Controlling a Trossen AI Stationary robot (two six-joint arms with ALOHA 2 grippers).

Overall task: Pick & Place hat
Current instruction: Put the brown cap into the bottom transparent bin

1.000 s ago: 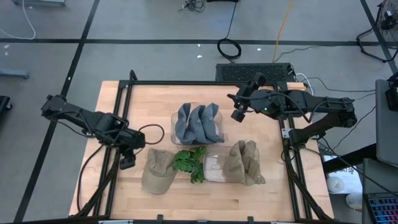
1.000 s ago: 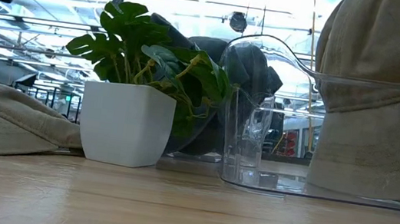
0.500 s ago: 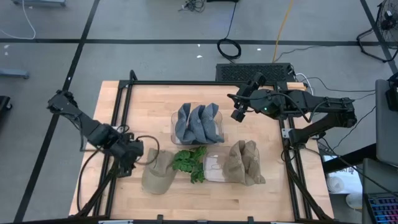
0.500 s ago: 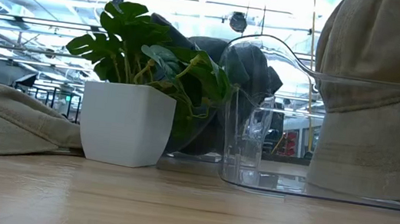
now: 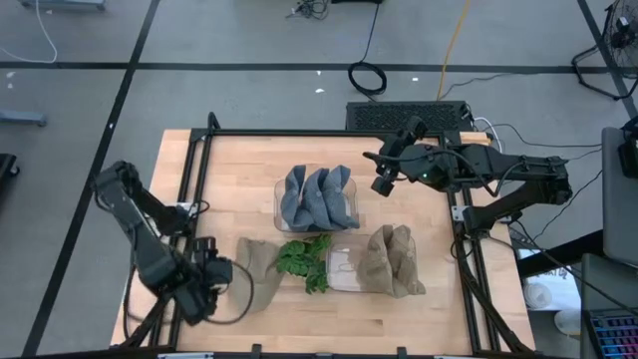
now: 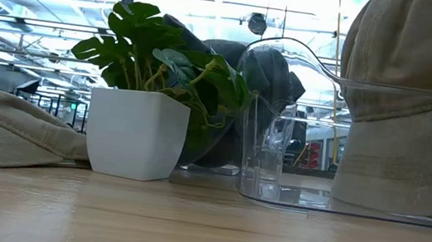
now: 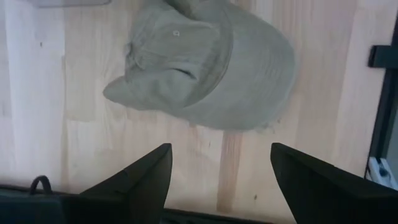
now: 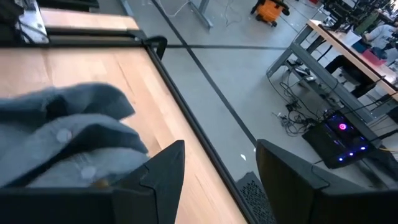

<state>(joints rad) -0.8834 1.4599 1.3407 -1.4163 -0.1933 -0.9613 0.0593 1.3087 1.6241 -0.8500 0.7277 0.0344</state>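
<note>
Tan hat [image 5: 261,282] lies beside potted plant [image 5: 304,261]; left pincer [image 5: 212,284] spread above it.

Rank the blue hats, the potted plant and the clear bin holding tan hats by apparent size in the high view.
1. Clear bin with tan hats
2. Blue hats, close behind; nearly alike
3. Potted plant, clearly smallest

Even overhead light on the surface [image 5: 419,309], soft shadows, blown-out ceiling glare behind the plant [image 6: 165,64] in the low view, near foreground blurred
</note>
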